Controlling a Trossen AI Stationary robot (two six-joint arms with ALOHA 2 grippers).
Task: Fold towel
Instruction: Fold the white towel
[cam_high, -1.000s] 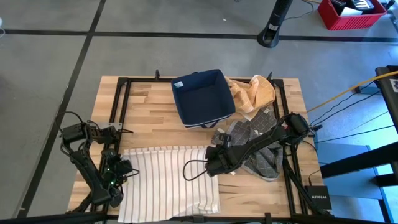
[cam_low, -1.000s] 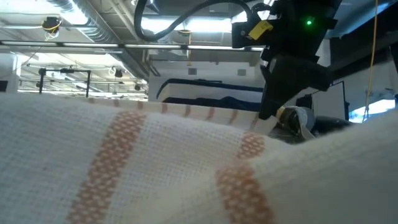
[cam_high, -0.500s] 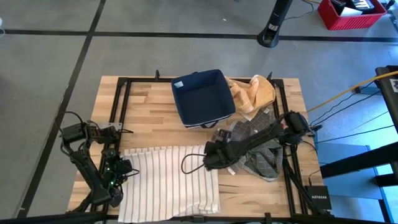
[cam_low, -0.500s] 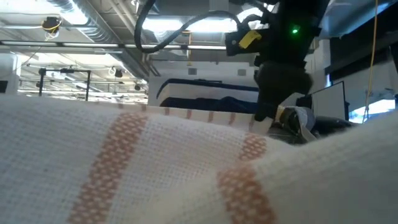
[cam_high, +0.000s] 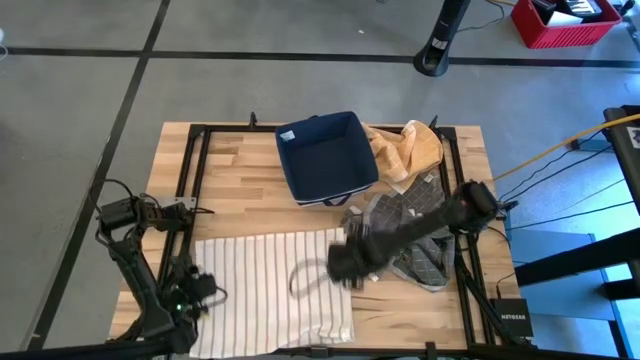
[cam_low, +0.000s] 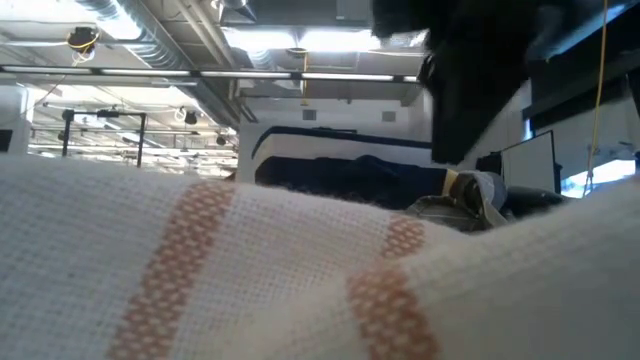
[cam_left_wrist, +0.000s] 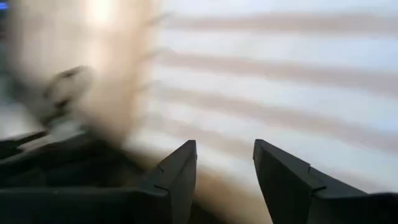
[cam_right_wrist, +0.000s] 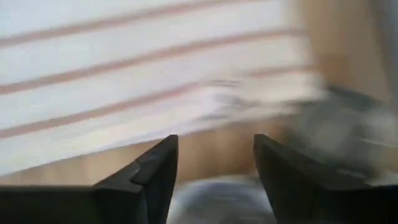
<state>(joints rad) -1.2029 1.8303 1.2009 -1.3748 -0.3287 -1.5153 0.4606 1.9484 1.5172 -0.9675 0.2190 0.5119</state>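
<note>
A white towel with thin reddish stripes (cam_high: 270, 290) lies spread flat on the wooden table near its front edge. It fills the foreground of the low view (cam_low: 250, 270). My left gripper (cam_left_wrist: 224, 162) is open just above the towel's left edge (cam_high: 195, 292), with nothing between its fingers. My right gripper (cam_right_wrist: 216, 155) is open above the towel's far right corner (cam_high: 345, 265), also holding nothing. In the low view only a dark blurred part of the right arm (cam_low: 480, 80) shows, above the towel.
A dark blue fabric bin (cam_high: 325, 155) stands at the table's far middle, with a tan cloth (cam_high: 405, 150) to its right. Grey checked cloths (cam_high: 415, 235) lie heaped under the right arm. Black frame rails (cam_high: 195, 170) run along the table's edges.
My right gripper has let go of the towel's far right corner and risen clear of it. The edge it held up has dropped flat. My left gripper has drawn back toward the table's near edge, off the towel's left side.
</note>
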